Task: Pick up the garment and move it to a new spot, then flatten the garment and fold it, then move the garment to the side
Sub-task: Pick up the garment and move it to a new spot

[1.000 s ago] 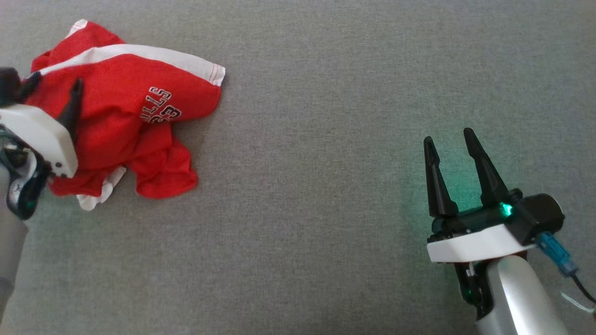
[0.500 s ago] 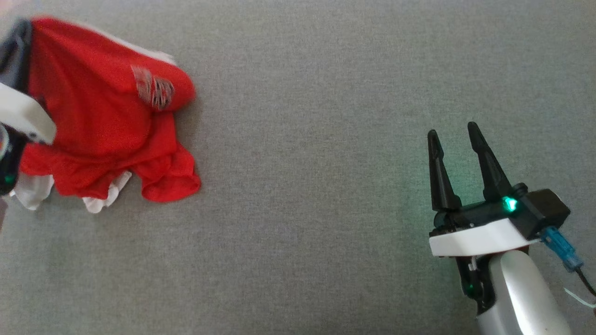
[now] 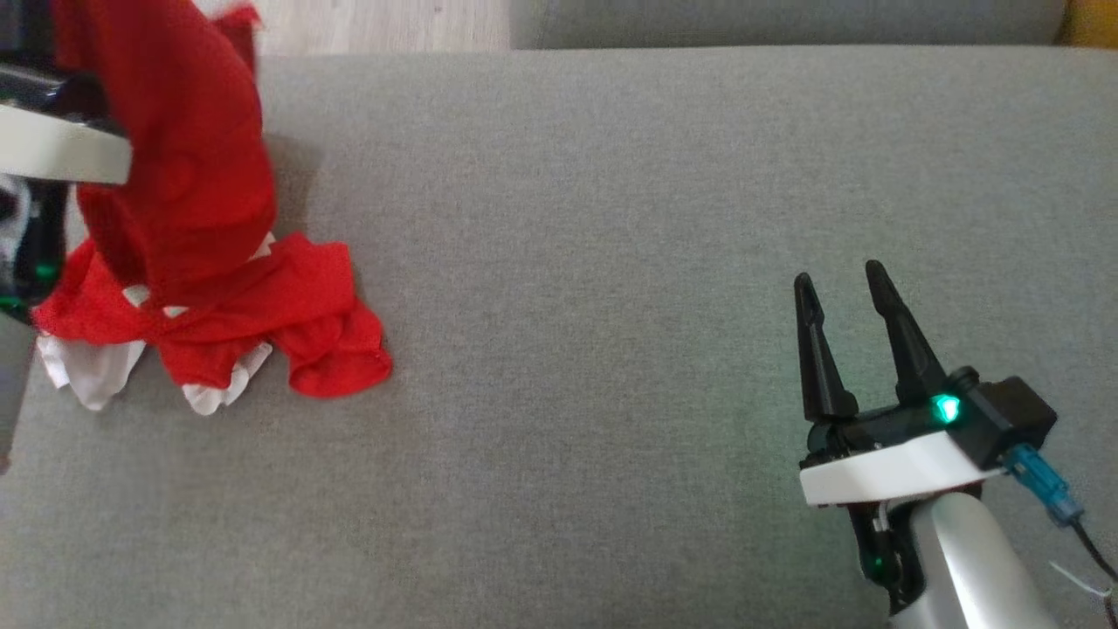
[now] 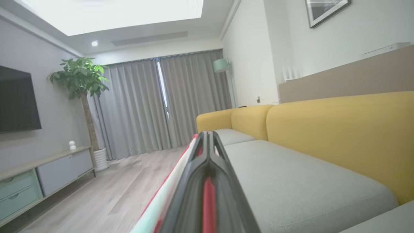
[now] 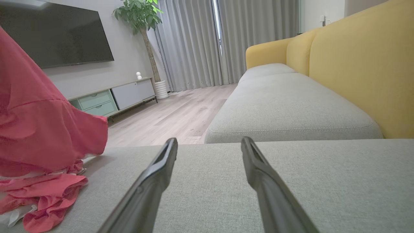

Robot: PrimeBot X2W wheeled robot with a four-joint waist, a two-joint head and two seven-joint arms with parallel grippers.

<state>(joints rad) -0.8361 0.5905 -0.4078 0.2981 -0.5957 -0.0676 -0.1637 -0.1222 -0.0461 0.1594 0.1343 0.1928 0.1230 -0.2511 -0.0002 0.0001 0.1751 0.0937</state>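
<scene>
While left end effector (image 4: 207,135) pinches red garment (image 3: 188,175) at 10 o'clock, lower folds lie on sofa cushion (image 3: 568,262). Right end effector (image 3: 838,275) at 4 o'clock: spread, empty.

Text: none can be read in any view.
Garment (image 3: 192,175): red and white folds, no legible print on the cloth that shows.
TV (image 5: 58,32): dark screen, no brand mark legible.
Framed picture (image 4: 323,9): cut off by the edge, nothing readable.
</scene>
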